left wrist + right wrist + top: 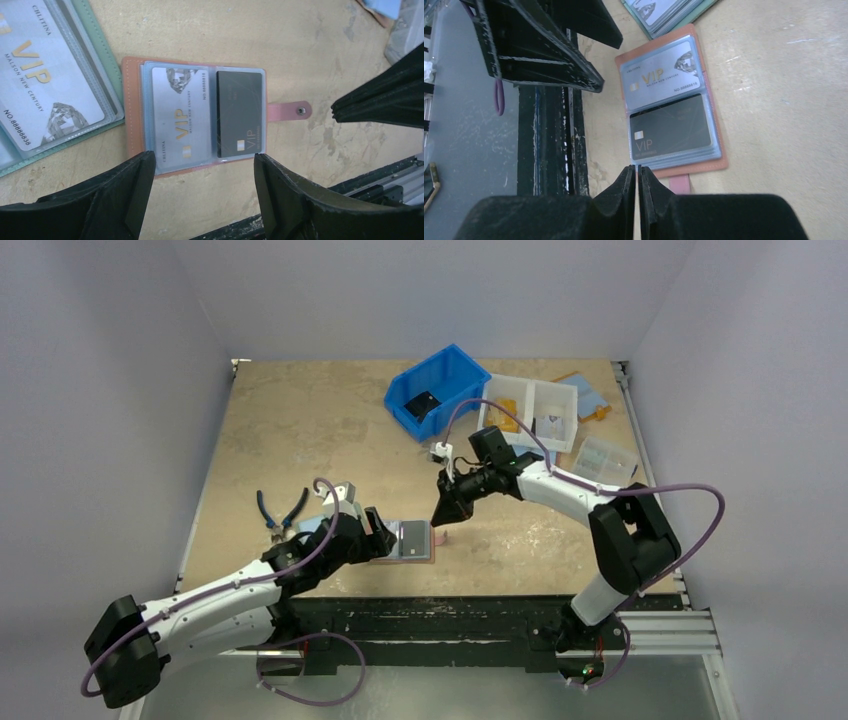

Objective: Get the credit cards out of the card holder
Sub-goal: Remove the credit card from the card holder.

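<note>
Top external view: the card holder lies open and flat on the table near its front edge, between the two arms.
Left gripper: fingers spread wide and empty, hovering over the holder's near edge.
Right gripper: fingers pressed together with nothing between them, tips just beside the snap tab and apart from it in the left wrist view.
Silver card: marked VIP, fully seated in its clear sleeve on the side away from the tab.
Dark card: fully seated in the sleeve next to the tab.
Neighbour: a larger green-edged folder with its own VIP card lies touching or just beside the holder's far side; which of the two cannot be told.
Done so far: the holder is unsnapped and laid open.
Left to do: by the look of it everything else, as no card lies loose on the table and both visible cards are in their sleeves.
Hidden: whether more cards sit in sleeves beneath cannot be told.
</note>
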Robot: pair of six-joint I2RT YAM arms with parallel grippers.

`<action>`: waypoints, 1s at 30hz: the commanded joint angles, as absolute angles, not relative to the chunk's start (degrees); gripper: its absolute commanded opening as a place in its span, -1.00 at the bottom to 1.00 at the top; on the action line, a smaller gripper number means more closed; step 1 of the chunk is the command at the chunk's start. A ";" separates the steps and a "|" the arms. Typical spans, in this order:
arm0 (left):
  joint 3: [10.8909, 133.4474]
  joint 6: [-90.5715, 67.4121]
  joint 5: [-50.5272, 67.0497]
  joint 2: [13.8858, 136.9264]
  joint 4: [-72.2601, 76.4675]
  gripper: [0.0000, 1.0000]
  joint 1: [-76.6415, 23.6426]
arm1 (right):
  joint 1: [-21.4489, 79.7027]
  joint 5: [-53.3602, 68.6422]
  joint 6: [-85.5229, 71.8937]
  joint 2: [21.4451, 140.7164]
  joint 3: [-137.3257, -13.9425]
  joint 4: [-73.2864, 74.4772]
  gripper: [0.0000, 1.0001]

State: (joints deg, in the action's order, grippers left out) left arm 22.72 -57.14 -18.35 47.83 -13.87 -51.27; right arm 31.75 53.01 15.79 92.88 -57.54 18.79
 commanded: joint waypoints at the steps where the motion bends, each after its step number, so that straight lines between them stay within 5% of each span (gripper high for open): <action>1: 21.30 -55.49 -16.20 49.92 -9.92 0.54 -49.33 | 35.27 50.09 10.71 95.15 -58.41 14.04 -0.74; 18: 16.88 -55.41 -6.81 55.74 -1.08 0.57 -44.52 | 40.96 36.92 7.47 102.77 -60.20 14.30 -0.74; 30: 13.39 -57.78 5.29 57.09 18.72 0.31 -43.57 | 40.86 35.60 8.00 102.55 -61.19 15.90 -0.72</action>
